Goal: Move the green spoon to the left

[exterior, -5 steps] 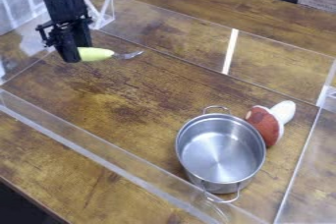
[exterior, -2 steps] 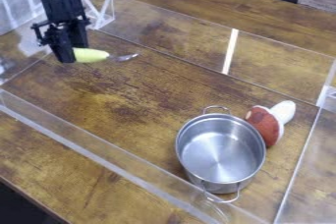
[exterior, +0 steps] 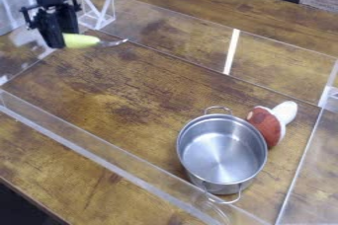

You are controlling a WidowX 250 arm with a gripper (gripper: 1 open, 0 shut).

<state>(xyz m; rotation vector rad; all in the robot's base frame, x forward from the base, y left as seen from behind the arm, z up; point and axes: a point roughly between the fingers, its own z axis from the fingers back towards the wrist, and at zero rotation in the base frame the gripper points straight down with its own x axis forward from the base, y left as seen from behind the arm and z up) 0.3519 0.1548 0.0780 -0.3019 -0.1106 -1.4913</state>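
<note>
Yellow-green in the handle, the green spoon (exterior: 83, 40) was found clamped in the closed black tool (exterior: 55, 39) at the far left of the wooden tabletop (exterior: 132, 91), well apart from the steel pot (exterior: 222, 155) and mushroom toy (exterior: 272, 122).

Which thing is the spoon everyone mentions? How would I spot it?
Find the clear-walled wooden table, then its far left corner, where the black gripper hangs. The green spoon sticks sideways from it: a stubby yellow-green handle, unlike the steel pot and red-and-white toy at the right.
</note>
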